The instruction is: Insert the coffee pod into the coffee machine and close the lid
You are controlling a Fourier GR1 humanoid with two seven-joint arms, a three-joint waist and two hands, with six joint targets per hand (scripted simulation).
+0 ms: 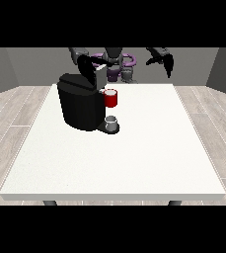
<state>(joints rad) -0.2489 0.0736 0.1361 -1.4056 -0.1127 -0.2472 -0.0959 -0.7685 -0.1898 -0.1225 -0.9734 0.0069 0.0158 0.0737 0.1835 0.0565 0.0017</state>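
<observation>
No coffee pod can be made out as a separate thing. The coffee machine [81, 105] is seen as a black body on the left half of the white desk [134, 158], set toward the far side. Its light grey lid [79, 81] stands raised open. A red part [111, 98] is shown at the machine's right side, at the front of the brewing head, and just below it a small grey cup [111, 121] is placed on the machine's base plate.

Wide bare room is left on the desk: the whole near half and the whole right half are unoccupied, up to the near edge and the right edge. The machine is kept well apart from the near edge and closer to the left and far edges.

The hand at the view's left [88, 66] is held above the far right part of the machine, close beside the lid; whether its fingers are curled or straight cannot be told. The hand at the view's right [167, 62] is raised beyond the far edge, well apart from the machine, with its fingers hanging downward, relaxed and holding nothing.
</observation>
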